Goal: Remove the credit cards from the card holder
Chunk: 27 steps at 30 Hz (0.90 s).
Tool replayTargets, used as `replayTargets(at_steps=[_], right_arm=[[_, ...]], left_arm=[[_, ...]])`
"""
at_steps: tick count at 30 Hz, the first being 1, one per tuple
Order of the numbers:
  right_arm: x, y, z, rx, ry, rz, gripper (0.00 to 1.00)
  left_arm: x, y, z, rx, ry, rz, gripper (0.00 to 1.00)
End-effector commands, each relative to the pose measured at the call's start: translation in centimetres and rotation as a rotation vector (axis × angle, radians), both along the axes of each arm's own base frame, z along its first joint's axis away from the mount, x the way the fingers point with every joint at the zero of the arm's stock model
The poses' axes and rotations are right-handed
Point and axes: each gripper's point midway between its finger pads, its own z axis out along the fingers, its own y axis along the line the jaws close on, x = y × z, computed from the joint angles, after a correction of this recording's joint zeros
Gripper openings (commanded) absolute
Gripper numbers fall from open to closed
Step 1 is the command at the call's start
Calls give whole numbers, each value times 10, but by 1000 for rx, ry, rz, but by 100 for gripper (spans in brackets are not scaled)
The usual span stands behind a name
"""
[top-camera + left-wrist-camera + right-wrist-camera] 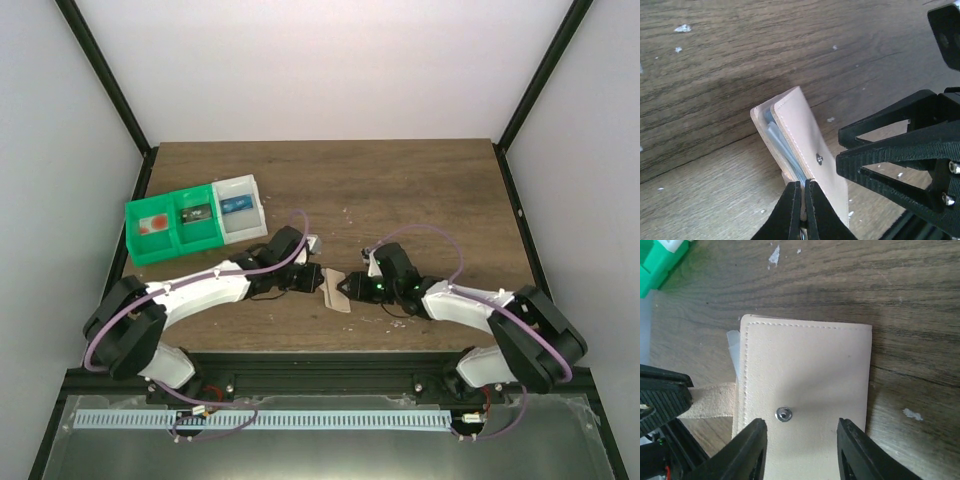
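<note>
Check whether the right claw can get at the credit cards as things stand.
Probably not yet. The right claw is open over the flat snap face of the card holder. The credit cards show only as bluish edges between its flaps, by the left claw.

Left arm [200, 288] and right arm [470, 305] had white shells, bulky black joints beside the mounting rail [320, 372], and looped purple cables [303, 222]. The fingers [747, 450] were black and wedge-shaped; silver screws [954, 167] showed.
</note>
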Motion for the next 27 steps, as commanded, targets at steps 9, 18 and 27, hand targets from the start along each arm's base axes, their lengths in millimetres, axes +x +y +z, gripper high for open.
replayTargets(at_steps=[9, 18, 27], right_arm=[[-3, -2, 40, 8, -97, 38, 56], [-9, 4, 36, 21, -79, 80, 65], [-11, 2, 17, -30, -41, 91, 64]], left_arm=[[-5, -15, 23, -109, 3, -30, 0], [-5, -17, 32, -137, -4, -28, 0], [-6, -16, 30, -141, -1, -24, 0]])
